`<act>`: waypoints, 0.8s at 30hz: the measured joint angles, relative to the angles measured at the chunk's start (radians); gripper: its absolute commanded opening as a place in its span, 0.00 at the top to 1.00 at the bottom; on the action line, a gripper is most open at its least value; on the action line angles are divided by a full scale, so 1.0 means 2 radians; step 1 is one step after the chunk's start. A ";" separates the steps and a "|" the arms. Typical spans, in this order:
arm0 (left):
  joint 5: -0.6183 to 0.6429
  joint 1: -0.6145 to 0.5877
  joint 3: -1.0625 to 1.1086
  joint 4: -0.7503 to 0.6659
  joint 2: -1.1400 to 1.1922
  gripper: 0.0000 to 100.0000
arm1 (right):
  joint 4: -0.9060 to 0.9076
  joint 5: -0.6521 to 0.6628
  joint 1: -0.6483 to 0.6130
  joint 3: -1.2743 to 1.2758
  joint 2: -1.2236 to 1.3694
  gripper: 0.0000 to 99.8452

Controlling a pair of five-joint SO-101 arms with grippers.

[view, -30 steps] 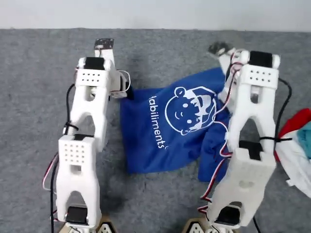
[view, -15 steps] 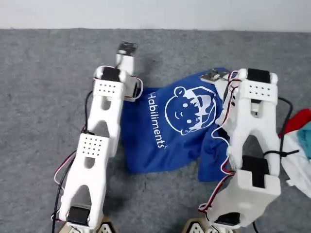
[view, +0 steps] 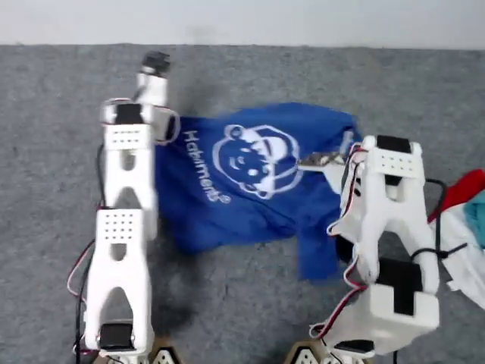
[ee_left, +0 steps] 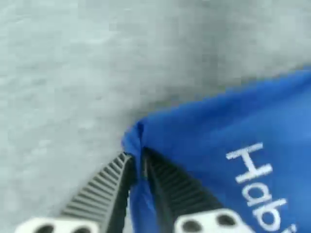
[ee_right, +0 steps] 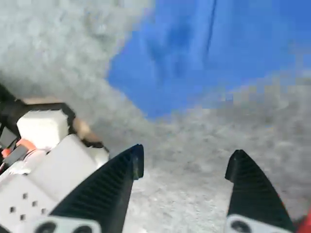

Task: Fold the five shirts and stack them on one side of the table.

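A blue shirt (view: 250,174) with a white cartoon face and white lettering lies crumpled on the grey table (view: 61,189), one sleeve trailing toward the front. My left gripper (view: 168,125) is shut on the shirt's far left corner. The left wrist view shows the blue shirt (ee_left: 218,136) pinched between the left gripper's (ee_left: 136,158) ribbed fingers. My right gripper (view: 322,161) hovers over the table just right of the shirt's trailing sleeve, open and holding nothing. In the right wrist view the right gripper (ee_right: 187,165) stands wide apart above grey table, the blue shirt (ee_right: 204,53) lying beyond it.
A heap of other shirts (view: 466,220), red, teal and white, lies at the table's right edge beside the right arm. A pale wall runs along the table's far edge. Bare grey surface (view: 45,91) stretches to the left of the left arm.
The left arm has swung left, dragging the blue shirt with it and spreading it wider. The right gripper has drawn back from the shirt's far right corner toward its base.
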 measured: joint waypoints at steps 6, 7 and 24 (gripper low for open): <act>0.058 -0.028 0.000 -0.009 -0.021 0.80 | 0.000 0.015 -0.025 0.058 -0.057 0.72; 0.064 -0.025 0.000 -0.005 -0.028 0.80 | 0.000 0.015 -0.032 0.068 -0.062 0.72; 0.053 -0.021 0.008 0.127 -0.170 0.80 | -0.164 -0.051 -0.107 0.124 0.018 0.97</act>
